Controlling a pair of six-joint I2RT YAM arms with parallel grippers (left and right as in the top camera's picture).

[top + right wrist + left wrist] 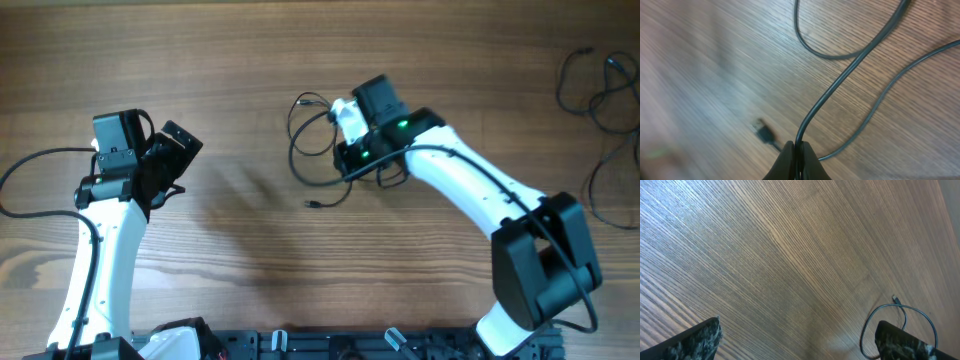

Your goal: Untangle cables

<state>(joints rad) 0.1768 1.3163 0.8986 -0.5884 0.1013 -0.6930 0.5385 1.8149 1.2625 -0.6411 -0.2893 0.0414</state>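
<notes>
- Currently, I read the right gripper (796, 148) as pinched shut on nothing. The arm's own black lead passes in front of the closed tips and curves up toward the right of the right wrist view.
- A second strand (900, 75) runs beside the lead on its right. A third strand (812, 47) loops across the top of that view and passes under the lead.
- A small plug (762, 131) lies flat on the wood just left of the closed tips. It is blurred.
- From overhead, the cables (305, 150) sit as a few loose loops near the middle of the table (250, 60), right at the right arm's wrist. One plug end (310, 204) lies a little apart, below the loops.
- The left gripper (172, 158) stands with its jaws wide and holds nothing. It hangs over bare wood, well to the left of the loops.
- In the left wrist view, its fingers (695, 340) show at the lower corners. Part of a cable loop (907, 309) appears beyond the right-hand one.
- More loose cords (605, 90) lie at the far right edge, well apart from both grippers.
</notes>
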